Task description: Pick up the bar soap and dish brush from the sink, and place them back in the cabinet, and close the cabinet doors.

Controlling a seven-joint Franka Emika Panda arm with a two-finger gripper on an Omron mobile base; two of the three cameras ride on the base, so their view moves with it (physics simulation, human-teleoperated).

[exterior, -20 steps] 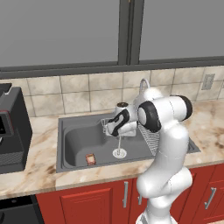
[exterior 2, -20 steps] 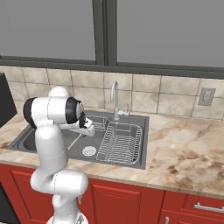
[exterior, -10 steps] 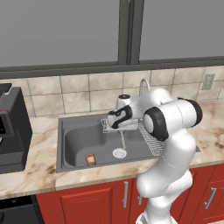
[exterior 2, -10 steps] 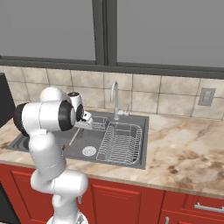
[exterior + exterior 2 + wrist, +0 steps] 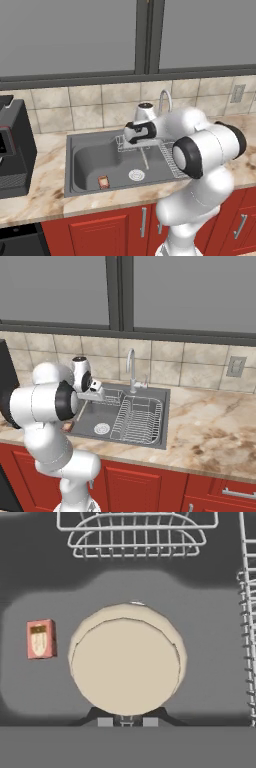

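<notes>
Gripping the dish brush [image 5: 126, 662], your pincer [image 5: 143, 145] is clamping tight on its handle above the sink [image 5: 92, 162], brush slanting down towards the front. You are seeing the bar soap [image 5: 41, 639] lying flat on the basin floor, left of the pincer, well apart.

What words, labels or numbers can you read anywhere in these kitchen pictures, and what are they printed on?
None can be read.
Small flat orange-brown bar soap on the floor of the dark grey sink: a pale label with marks, too blurred to read.
Black coffee machine on the counter: no legible text.
</notes>
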